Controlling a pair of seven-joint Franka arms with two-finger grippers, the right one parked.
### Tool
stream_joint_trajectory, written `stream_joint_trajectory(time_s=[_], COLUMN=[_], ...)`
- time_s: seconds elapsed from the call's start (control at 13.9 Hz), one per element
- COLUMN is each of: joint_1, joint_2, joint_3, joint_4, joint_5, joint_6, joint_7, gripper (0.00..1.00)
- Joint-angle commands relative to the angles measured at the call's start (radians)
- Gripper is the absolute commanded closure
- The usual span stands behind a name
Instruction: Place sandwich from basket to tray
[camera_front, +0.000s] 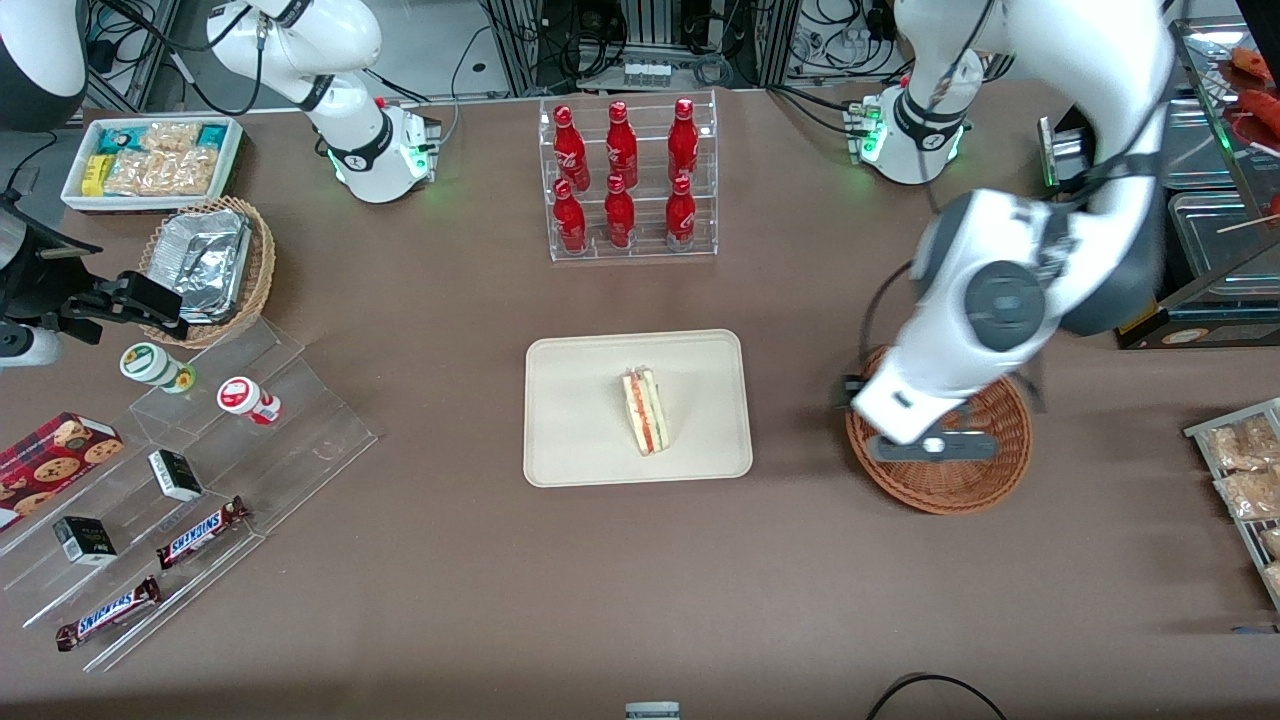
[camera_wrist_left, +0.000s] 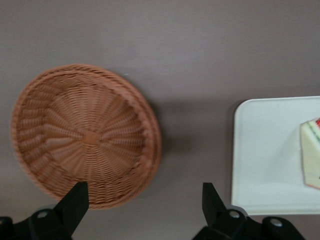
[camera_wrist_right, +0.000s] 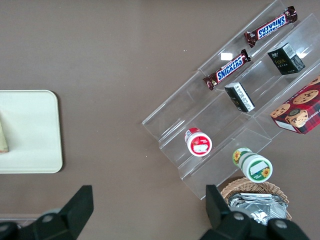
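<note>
One sandwich (camera_front: 647, 411) lies on the tray (camera_front: 570, 420), long axis running toward the front camera. My gripper (camera_wrist_left: 145, 205) hangs over the basket (camera_front: 985, 480), fingers spread, holding nothing.

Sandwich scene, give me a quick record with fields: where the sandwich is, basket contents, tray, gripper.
sandwich: lies on the tray, near its middle
basket: holds nothing visible, toward the working arm's end of the table
tray: flat on the table, beside the basket and apart from it
gripper: open, holds nothing, above the basket
task state: sandwich is out of the basket and on the tray
</note>
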Motion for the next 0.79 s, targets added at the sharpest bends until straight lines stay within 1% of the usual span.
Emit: stream_joint_trajectory(time_s=[0.0, 0.07, 0.22, 0.5, 0.72], joint_1=[0.055, 0.072, 0.126, 0.215, 0.258], joint_2=[-0.133, -0.162, -0.224, -0.302, -0.341], joint_3=[-0.011, -0.011, -0.009, -0.009, -0.006], joint_4=[-0.098, -0.096, -0.098, -0.089, -0.041], joint_5=[-0.021, -0.024, -0.054, -0.055, -0.036], joint_6=[-0.060, -0.109, -0.195, -0.297, -0.380], joint_7=[0.086, 0.126, 0.221, 0.313, 0.372], gripper=[0.00, 0.00, 0.00, 0.00, 0.00])
